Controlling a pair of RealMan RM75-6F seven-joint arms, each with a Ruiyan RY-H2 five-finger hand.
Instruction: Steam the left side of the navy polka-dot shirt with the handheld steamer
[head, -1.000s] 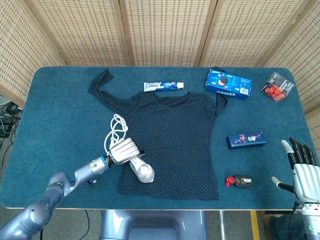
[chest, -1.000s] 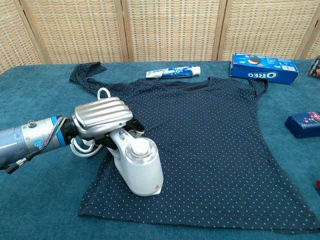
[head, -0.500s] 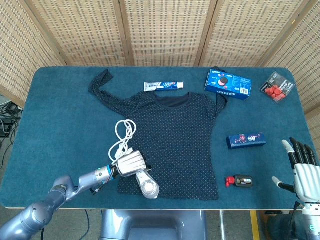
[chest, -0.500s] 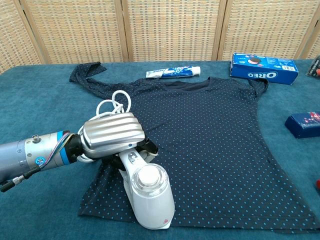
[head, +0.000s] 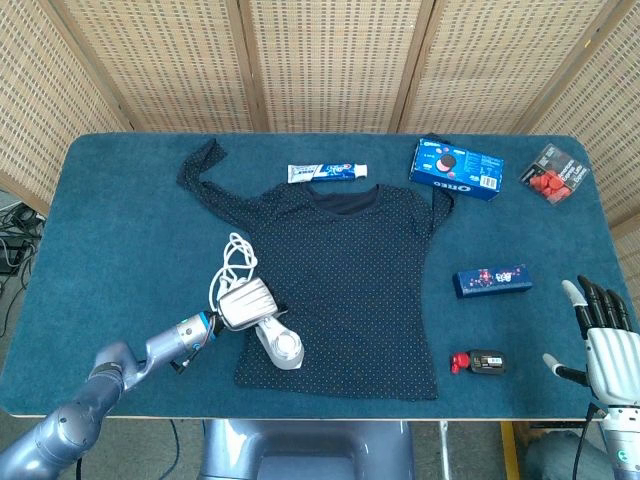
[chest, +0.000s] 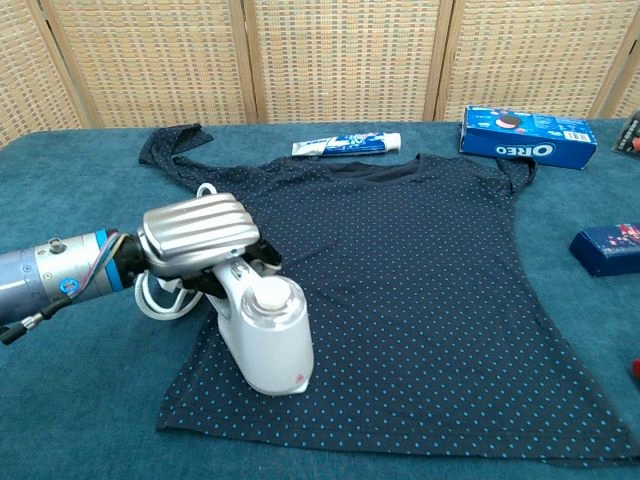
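Pulled steamer (chest: 262, 335) back up shirt (head: 350, 280)'s left side, left hand (chest: 195, 234) gripping it; cord (head: 229, 262) beside; right hand (head: 603, 335) spread, holding nothing.

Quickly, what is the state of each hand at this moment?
Left hand: holds the handheld steamer.
Right hand: open, holding nothing.

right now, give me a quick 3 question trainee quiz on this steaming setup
1. True or false: the left hand holds the steamer over the shirt.
2. Which item lies just beyond the shirt's collar? A) toothpaste B) red caps box C) small black and red gadget
3. Fill in: the right hand is ____ and holds nothing.

Key
1. True
2. A, the toothpaste
3. open
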